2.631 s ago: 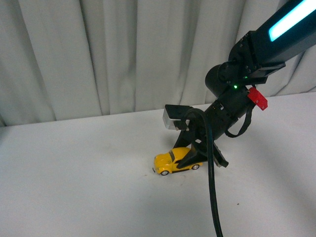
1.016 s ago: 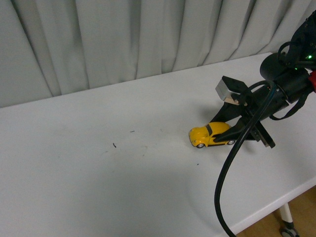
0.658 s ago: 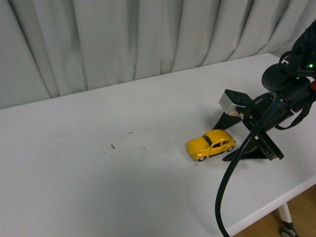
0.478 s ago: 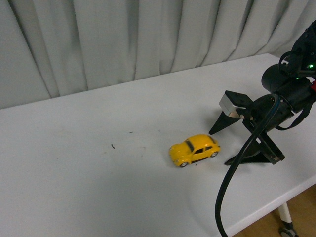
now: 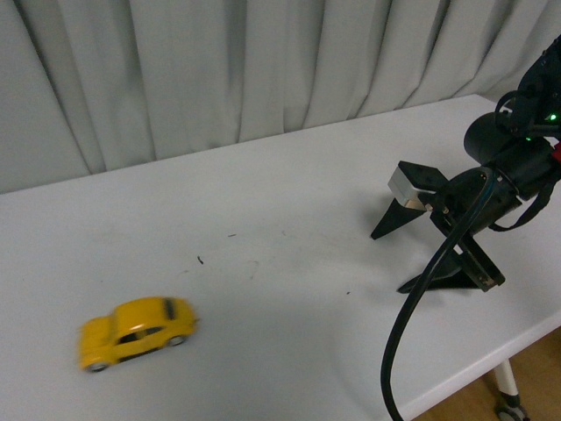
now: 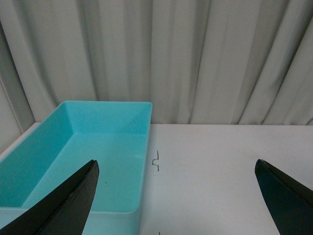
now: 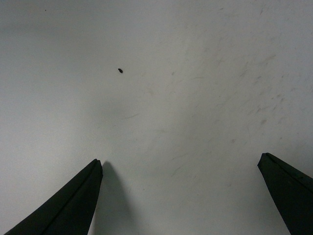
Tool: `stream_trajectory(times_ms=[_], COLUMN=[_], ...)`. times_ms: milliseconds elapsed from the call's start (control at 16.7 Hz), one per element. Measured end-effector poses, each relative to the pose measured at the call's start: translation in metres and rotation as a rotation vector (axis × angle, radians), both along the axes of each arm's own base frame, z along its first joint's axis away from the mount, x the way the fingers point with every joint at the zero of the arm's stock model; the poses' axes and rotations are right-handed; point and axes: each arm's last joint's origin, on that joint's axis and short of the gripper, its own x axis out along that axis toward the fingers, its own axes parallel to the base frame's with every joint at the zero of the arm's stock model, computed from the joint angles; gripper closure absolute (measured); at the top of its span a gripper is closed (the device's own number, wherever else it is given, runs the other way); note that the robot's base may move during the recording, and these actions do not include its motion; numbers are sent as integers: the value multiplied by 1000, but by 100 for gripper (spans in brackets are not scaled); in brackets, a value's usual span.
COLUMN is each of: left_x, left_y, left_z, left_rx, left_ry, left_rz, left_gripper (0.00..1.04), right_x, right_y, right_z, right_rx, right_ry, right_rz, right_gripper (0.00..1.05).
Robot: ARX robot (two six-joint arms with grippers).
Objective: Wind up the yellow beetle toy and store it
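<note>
The yellow beetle toy is on the white table at the front left, blurred by motion and far from both grippers. My right gripper is open and empty at the right of the table, its fingertips down at the surface. In the right wrist view the open gripper spans bare table only. My left gripper is open and empty in the left wrist view, over the table beside the turquoise bin. The left arm does not show in the front view.
The empty turquoise bin shows only in the left wrist view, against a pale curtain. The table's front right edge runs close to my right arm. A black cable hangs from that arm.
My right gripper opened and let go of the toy. The toy rolled away to the left across the table, from between the fingers to the front left. The right arm stayed put.
</note>
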Motion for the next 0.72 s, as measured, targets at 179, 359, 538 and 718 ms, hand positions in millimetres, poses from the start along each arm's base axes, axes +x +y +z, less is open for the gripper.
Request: stream_trajectory(times_ms=[179, 359, 538, 718], left_x=[0, 0, 0, 0], left_y=[0, 0, 0, 0], left_z=[0, 0, 0, 0], left_rx=[0, 0, 0, 0], left_ry=[0, 0, 0, 0], left_rz=[0, 0, 0, 0], left_gripper=[7, 7, 7, 7], right_x=[0, 10, 16, 19], right_y=[5, 19, 30, 36], right_z=[6, 35, 73, 101], right_rx=[-19, -90, -81, -73], right_ry=[-14, -191, -320, -408], right_rz=[-14, -38, -52, -56], right_gripper=[7, 7, 7, 7])
